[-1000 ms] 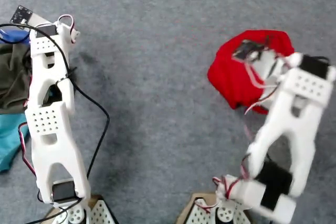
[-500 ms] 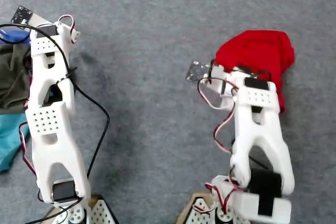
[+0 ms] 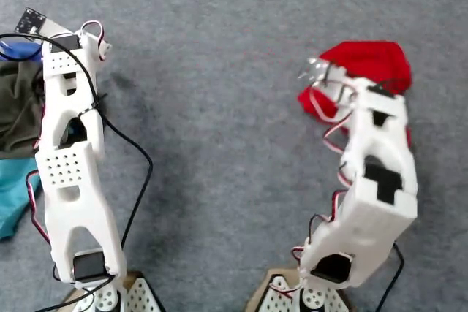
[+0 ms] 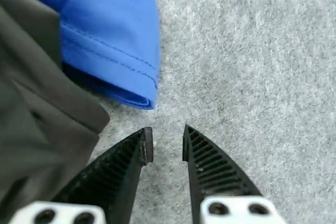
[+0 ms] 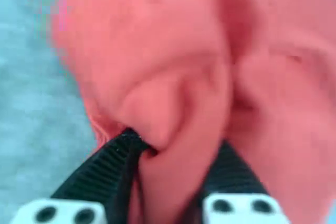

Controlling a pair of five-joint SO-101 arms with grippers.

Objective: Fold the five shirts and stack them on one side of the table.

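Observation:
A red shirt [image 3: 369, 60] lies bunched on the grey table at the right, and the right arm [image 3: 373, 173] stretches over its near edge. In the right wrist view my right gripper [image 5: 173, 150] is closing on a thick fold of the red shirt [image 5: 157, 77]. At the far left a blue shirt [image 3: 16, 50], a dark olive shirt [image 3: 18, 111] and a teal shirt [image 3: 11, 191] lie together. My left gripper [image 4: 164, 144] stands open just above bare table, beside the blue shirt's [image 4: 105, 30] hem and the olive shirt [image 4: 37, 119], with nothing between its fingers.
The left arm [image 3: 66, 129] lies along the left side with a black cable [image 3: 142, 173] looping off it. Grey table [image 3: 219, 107] spreads wide between the two arms. Both arm bases sit at the near edge.
The right arm swung left, then back right and farther out, coming down and closing its gripper on a fold of the red shirt. The left arm has not moved.

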